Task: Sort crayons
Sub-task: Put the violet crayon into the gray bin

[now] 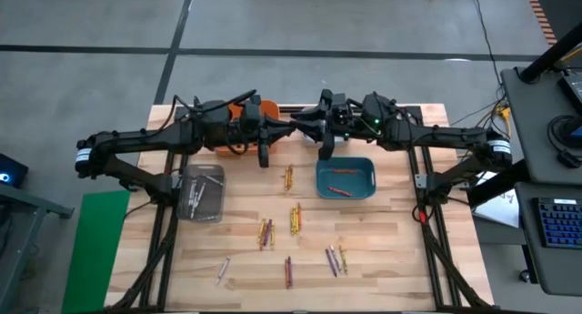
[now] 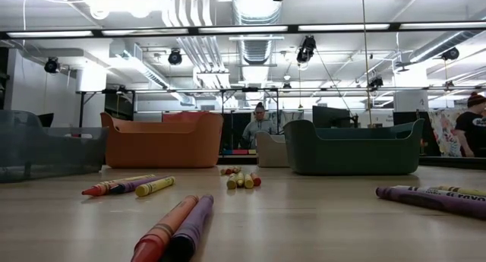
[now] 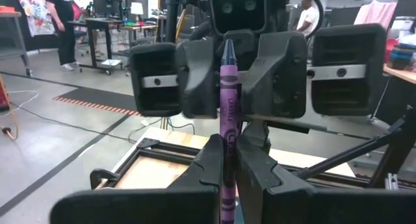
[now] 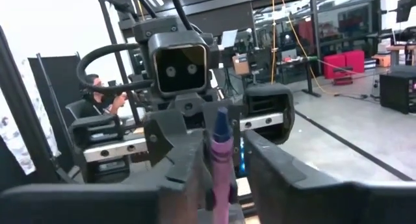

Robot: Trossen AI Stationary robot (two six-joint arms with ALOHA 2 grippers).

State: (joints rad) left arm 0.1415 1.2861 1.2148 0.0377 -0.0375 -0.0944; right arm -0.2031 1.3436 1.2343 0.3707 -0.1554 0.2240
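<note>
Left end effector (image 3: pixel 229 160): held above the table's (image 1: pixel 382 250) far side, clamped on a purple crayon (image 3: pixel 228 113).
Right end effector (image 4: pixel 224 160): facing it, fingers apart around the crayon's tip.
Other crayons (image 1: pixel 295 217): scattered on the table.

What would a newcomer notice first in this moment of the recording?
The two arms meet nose to nose above the table's far edge, with a purple crayon standing upright between them. The left end effector is shut on the crayon, and the right end effector faces it with its fingers either side of the same stick. Below, loose crayons lie scattered on the wooden table, between a grey bin and a teal bin.
</note>
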